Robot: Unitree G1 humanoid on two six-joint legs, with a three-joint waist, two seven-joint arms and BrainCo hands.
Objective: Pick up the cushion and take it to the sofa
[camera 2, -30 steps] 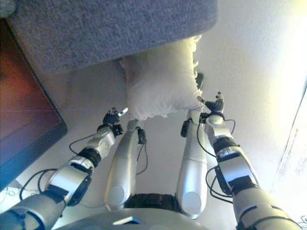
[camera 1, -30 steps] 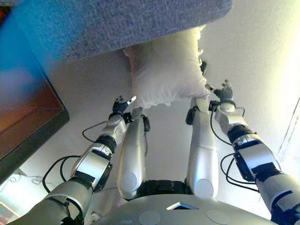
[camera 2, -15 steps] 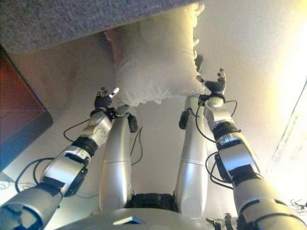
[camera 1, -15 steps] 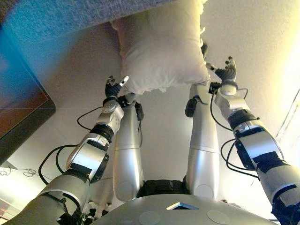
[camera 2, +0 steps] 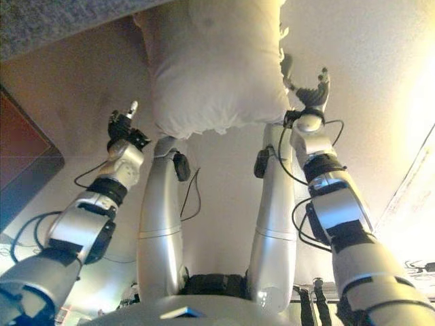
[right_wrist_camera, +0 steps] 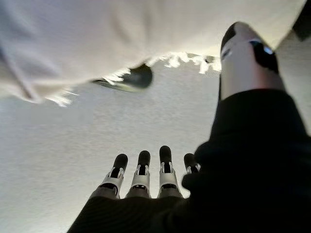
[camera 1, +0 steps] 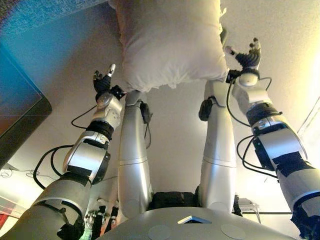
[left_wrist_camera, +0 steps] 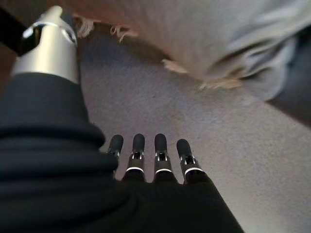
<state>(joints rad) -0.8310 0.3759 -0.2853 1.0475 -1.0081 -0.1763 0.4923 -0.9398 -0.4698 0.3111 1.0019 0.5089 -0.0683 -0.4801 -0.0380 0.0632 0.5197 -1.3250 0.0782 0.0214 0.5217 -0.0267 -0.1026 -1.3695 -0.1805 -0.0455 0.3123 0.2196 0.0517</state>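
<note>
Left hand [camera 1: 103, 85]: fingers straight, holding nothing, just beside the cushion's lower left corner.
Right hand [camera 1: 246, 61]: same deal, spread and empty by the right corner.
Cushion [camera 1: 170, 42]: on your knees between your hands, top edge by the sofa [camera 1: 45, 12].
Tip: squeeze both sides evenly before you lift.

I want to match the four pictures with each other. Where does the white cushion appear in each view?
Left eye view: cushion at top centre, between both raised hands.
Right eye view: top centre, same place.
Left wrist view: fringed edge across the top, past the left robot hand.
Right wrist view: upper part, beyond the right robot hand.
Shared landmark: the frayed fringe.
</note>
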